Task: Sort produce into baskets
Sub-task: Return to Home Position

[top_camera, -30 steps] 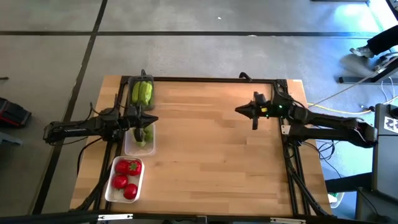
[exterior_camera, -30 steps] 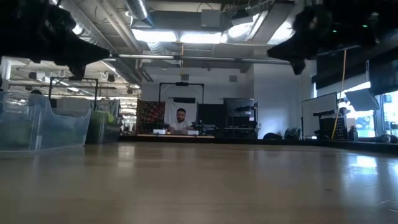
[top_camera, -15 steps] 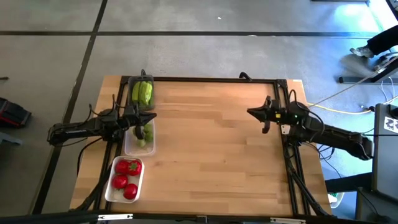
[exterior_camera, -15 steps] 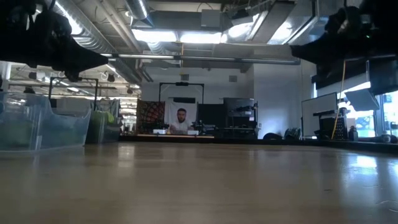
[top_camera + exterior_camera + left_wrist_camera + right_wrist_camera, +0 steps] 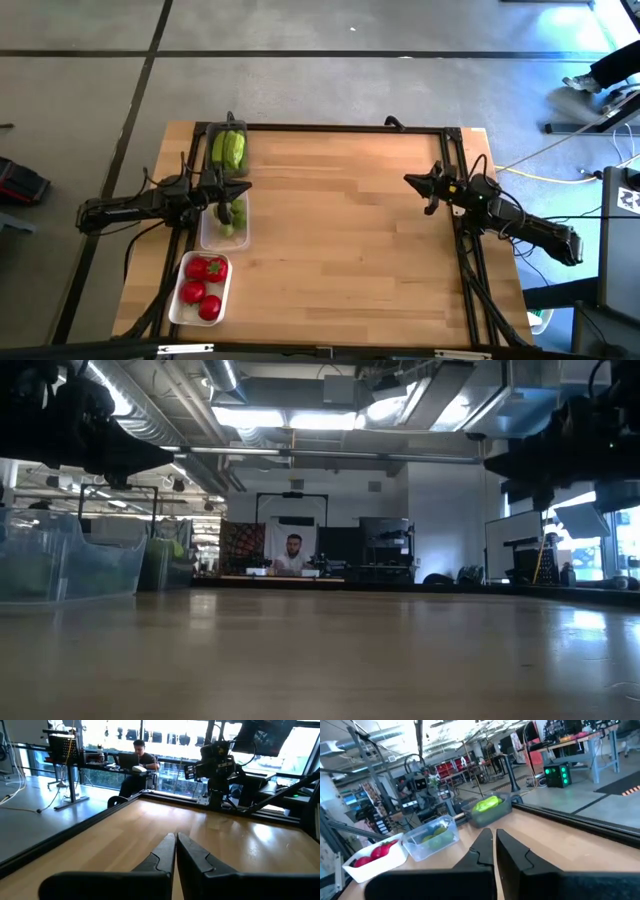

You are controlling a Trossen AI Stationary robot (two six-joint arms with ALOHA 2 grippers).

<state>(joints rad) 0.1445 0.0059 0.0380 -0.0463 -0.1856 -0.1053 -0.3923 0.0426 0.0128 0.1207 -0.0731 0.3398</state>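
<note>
my left gripper [image 5: 243,190] hangs in the air over the clear basket [image 5: 210,236], above the end that faces the dark grey basket [image 5: 492,816]. its two fingers [image 5: 160,855] are pressed almost together, with only a hairline slit between them, and they hold nothing. the small round green fruits [image 5: 229,230] lie inside the clear basket, lower than my left fingertips and nearer the basket's middle. they do not touch me.

my right gripper [image 5: 409,180] is well apart from the clear basket, across the bare wood of the table [image 5: 340,260]. it is raised off the surface and points back toward the clear basket. its fingers [image 5: 480,850] are also closed down to a thin gap, with nothing in them.

the three baskets stand in a row along one side of the table, the clear basket in the middle. the dark grey basket sits just past one short end of the clear basket and carries the light-green cucumbers [image 5: 487,803], which lie side by side. the white basket [image 5: 181,305] sits just past the other short end and holds three red tomatoes [image 5: 203,283] with green tops.

seen from table height, my left arm shows dark and high above the clear basket's wall. a person [image 5: 291,552] sits at a desk far behind the table.
</note>
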